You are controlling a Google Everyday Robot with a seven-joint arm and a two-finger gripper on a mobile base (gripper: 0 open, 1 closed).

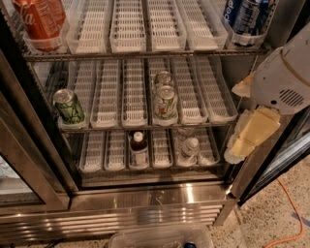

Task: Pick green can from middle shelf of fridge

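The green can [68, 106] is dark green with pale markings and a silver top. It stands upright at the front of the far-left lane of the middle shelf [189, 104] in the open fridge [155, 198]. My gripper [236, 151] hangs at the right, in front of the fridge's right door frame. It is level with the lower shelves, outside the shelves and far to the right of the green can. The white arm housing [283, 80] sits above it.
A paler whitish-green can with red marks [165, 102] stands in a middle lane, with another can [163, 78] behind it. Red cola cans [38, 20] are at the top left and a blue can [248, 14] at the top right. A white-capped brown bottle [138, 147] and a clear bottle [190, 147] are on the bottom tier. An orange cable [286, 213] lies on the floor.
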